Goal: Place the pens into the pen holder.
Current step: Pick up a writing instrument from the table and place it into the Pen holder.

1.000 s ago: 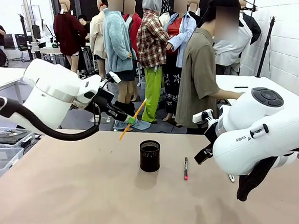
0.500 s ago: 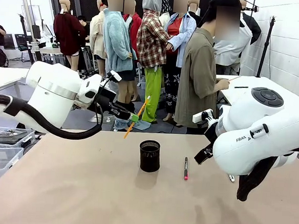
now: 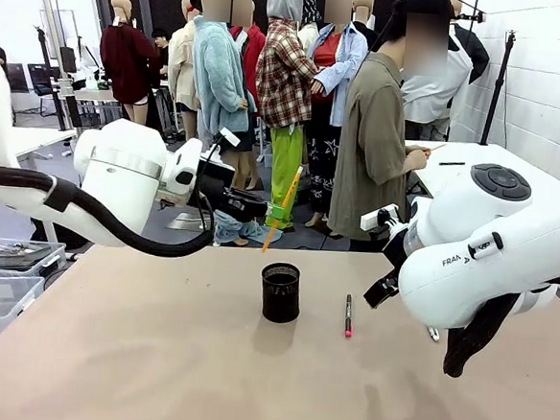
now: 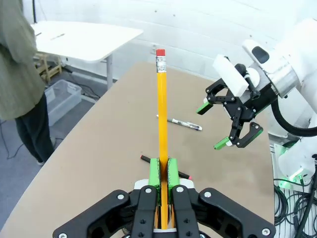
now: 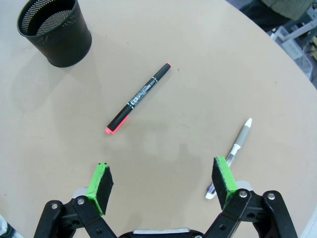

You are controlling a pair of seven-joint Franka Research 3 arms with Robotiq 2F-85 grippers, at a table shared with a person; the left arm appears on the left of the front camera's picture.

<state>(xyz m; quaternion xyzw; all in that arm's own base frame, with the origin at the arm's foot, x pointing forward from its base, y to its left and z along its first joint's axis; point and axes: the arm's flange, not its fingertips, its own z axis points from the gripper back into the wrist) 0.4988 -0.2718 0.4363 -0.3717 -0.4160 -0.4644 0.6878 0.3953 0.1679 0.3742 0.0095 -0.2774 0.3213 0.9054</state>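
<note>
The left fingers [image 4: 154, 171] are pinching a yellow pencil [image 4: 161, 114] between their 2 green pads, eraser end pointing away, with the mesh pen holder [image 3: 280, 292] standing lower down on the table [image 3: 154, 355]. The right fingers [image 5: 100, 182] are hanging wide apart, gripping nothing. A red-tipped marker [image 5: 138, 97] is lying ahead of them and a grey pen [image 5: 237, 145] beside 1 pad.

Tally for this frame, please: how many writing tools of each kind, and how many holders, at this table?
Yellow pencil: 1
Black marker with red ends: 1
Grey-and-white pen: 1
Black mesh pen holder: 1
Total: 4
</note>
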